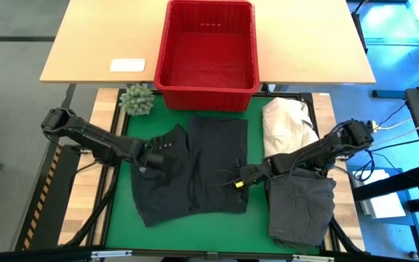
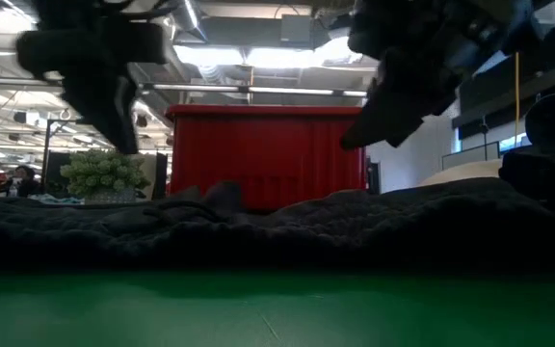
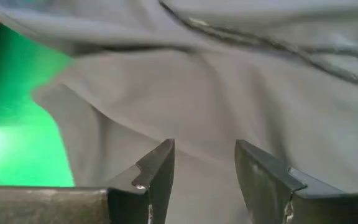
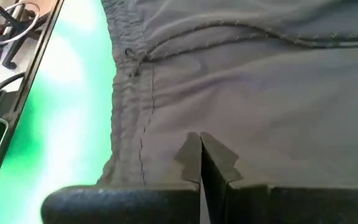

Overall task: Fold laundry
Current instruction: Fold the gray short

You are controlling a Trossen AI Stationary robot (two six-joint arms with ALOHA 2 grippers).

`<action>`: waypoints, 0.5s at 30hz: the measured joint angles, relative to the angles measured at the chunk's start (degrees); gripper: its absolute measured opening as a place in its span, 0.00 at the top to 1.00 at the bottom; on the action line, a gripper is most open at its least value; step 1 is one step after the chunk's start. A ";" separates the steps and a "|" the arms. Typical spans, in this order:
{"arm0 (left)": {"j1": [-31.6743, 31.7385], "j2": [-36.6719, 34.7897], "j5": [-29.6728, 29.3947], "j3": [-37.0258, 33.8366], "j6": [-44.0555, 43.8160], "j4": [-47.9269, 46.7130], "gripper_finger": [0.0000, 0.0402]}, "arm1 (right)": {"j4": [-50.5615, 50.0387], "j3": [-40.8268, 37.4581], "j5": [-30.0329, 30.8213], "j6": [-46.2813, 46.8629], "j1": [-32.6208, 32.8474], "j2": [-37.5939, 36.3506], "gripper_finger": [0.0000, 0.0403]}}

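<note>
Dark garment (image 1: 195, 175) lies spread mid-counter (image 1: 118, 211), about 6 o'clock from the red basket (image 1: 206, 44); it looks soft, light and floppy, likely to sag, so take it at an edge or corner. Left claw (image 3: 204, 165), tips apart and empty, hangs over its 9 o'clock side. Right claw (image 4: 200, 155) is pressed together at its 3 o'clock edge (a folded grey piece (image 1: 301, 207) lies toward 4 o'clock).

Laundry: dark garment (image 1: 195, 171), spread flat at frame centre, right half lying flat, left part rumpled. Grey garment (image 1: 301, 207), folded, lower right, hanging over the mat's edge.
</note>
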 joint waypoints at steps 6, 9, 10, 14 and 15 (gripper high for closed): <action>-5.62 0.20 2.95 -4.76 -8.55 0.35 0.60 | -0.70 1.79 -3.38 -0.01 -0.17 5.72 1.00; -7.57 0.21 3.63 -7.16 -12.67 0.35 0.60 | -2.68 2.20 -4.02 0.80 -0.17 7.88 1.00; -7.96 0.20 4.39 -7.95 -13.65 0.64 0.60 | -3.95 2.18 -4.03 1.37 -0.17 8.35 1.00; -9.15 0.22 8.59 -10.69 -16.22 3.96 0.60 | -10.35 2.18 -4.07 3.42 -0.17 8.64 1.00; -9.45 0.22 10.24 -11.24 -16.32 5.71 0.60 | -11.65 2.18 -4.03 4.02 -0.17 8.62 1.00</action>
